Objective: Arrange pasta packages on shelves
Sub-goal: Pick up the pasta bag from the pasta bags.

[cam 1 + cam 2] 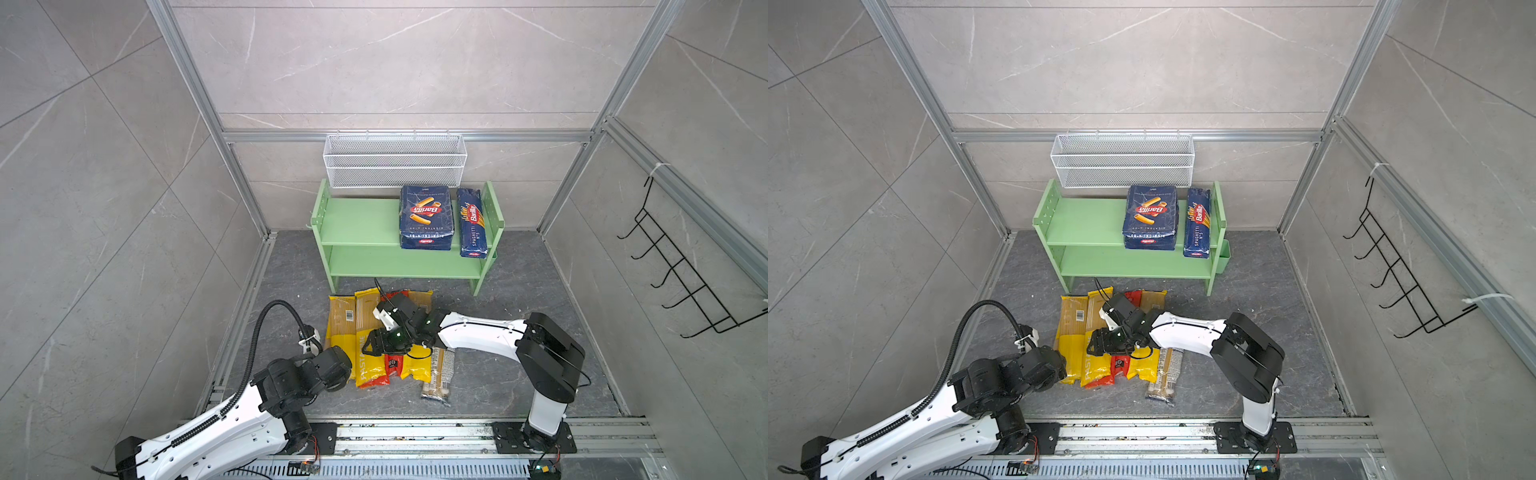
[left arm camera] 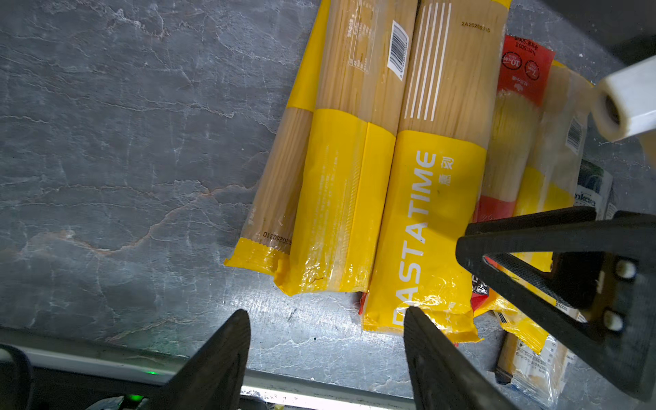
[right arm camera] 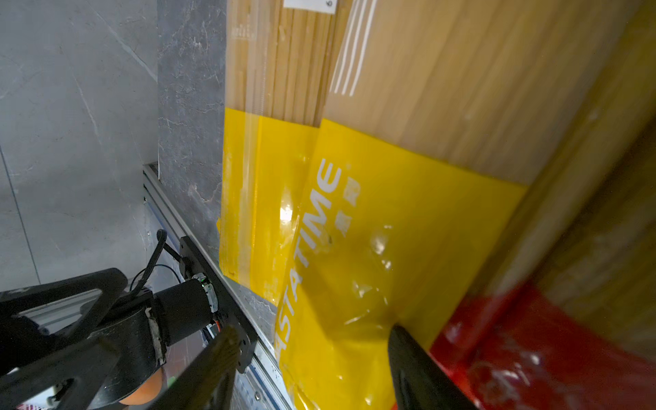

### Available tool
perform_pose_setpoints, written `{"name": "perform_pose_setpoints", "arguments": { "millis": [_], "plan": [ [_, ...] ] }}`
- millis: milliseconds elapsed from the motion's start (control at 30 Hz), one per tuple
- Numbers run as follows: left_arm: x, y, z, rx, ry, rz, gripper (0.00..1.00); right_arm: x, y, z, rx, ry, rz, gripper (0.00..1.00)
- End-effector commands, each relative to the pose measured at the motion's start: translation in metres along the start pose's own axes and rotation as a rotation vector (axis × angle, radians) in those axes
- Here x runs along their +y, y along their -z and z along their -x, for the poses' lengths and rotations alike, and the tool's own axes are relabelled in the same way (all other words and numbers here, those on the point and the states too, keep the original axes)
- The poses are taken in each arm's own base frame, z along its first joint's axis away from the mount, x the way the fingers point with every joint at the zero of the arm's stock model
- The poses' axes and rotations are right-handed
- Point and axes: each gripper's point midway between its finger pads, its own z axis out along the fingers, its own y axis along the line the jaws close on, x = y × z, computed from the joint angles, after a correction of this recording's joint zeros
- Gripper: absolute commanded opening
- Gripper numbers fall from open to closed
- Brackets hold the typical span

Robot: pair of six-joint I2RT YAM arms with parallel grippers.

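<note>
The light green shelves [image 1: 361, 220] [image 1: 1088, 220] stand at the back. On the top board lie a wide blue Barilla pack [image 1: 426, 216] and a narrow blue spaghetti pack [image 1: 473, 224]. Several pasta packages lie side by side on the floor in front: yellow bags [image 1: 340, 320], a red one [image 2: 521, 64], a clear brownish bag [image 1: 438, 374]. My right gripper [image 3: 314, 337] [image 1: 372, 345] is open, its jaws either side of the yellow PASTA TIME bag [image 3: 355, 230] [image 2: 426, 213], one finger denting the film. My left gripper [image 2: 326, 316] hangs open over the floor at that bag's near end.
A white mesh basket [image 1: 395, 160] hangs on the back wall above the shelves. A black wire hook rack [image 1: 681, 274] is on the right wall. An aluminium rail [image 1: 415, 432] runs along the front edge. A small green cup [image 1: 1223, 255] hangs on the shelves' right side.
</note>
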Motion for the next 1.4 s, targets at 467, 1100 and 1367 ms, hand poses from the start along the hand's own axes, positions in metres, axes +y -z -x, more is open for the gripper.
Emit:
{"name": "perform_pose_setpoints", "arguments": {
  "millis": [467,1100,1367],
  "plan": [
    [-0.019,-0.032,-0.013,0.078,-0.020,-0.031,0.63,-0.012,-0.005,-0.025,0.025,-0.010,-0.090,0.70],
    [-0.022,-0.053,-0.025,0.135,-0.011,-0.045,0.40,-0.010,-0.024,-0.030,0.069,-0.012,-0.077,0.70],
    [-0.023,-0.073,-0.044,0.197,0.010,-0.055,0.29,-0.005,-0.043,-0.029,0.093,-0.019,-0.037,0.70]
  ]
}}
